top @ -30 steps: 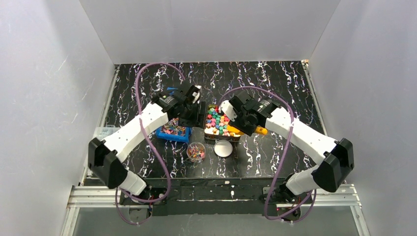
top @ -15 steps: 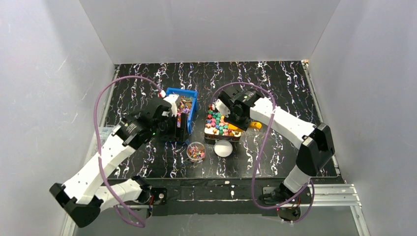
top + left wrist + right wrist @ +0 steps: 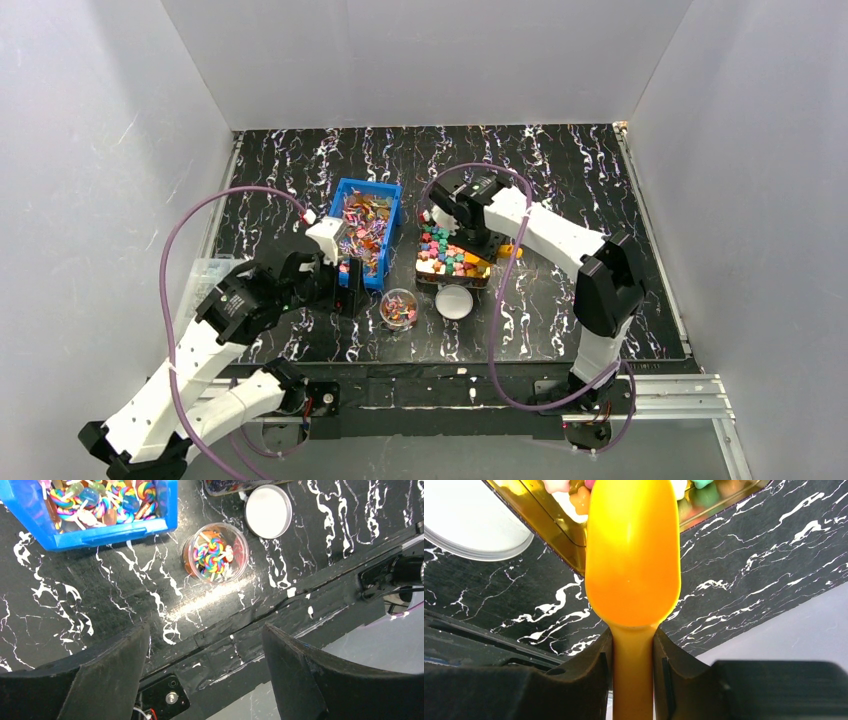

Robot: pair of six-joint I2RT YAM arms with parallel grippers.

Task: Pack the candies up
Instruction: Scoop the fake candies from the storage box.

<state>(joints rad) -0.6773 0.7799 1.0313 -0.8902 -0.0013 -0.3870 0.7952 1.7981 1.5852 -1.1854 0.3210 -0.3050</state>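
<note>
Top camera: white walls [image 3: 420,60] box in my black, white-veined table [image 3: 560,160]. Wrapped candies [image 3: 362,222] fill the blue bin [image 3: 368,183], and chunky ones fill the gold tray [image 3: 452,284].

Left wrist: my left gripper [image 3: 202,630] is spread wide and holds nothing, near a clear cup [image 3: 215,552] of candies and a white lid [image 3: 268,511].

Right wrist: my right gripper [image 3: 633,645] clamps an orange scoop [image 3: 633,555] reaching over the tray's rim.

Probably lab: white enclosure [image 3: 420,60], marbled table [image 3: 560,160].
</note>
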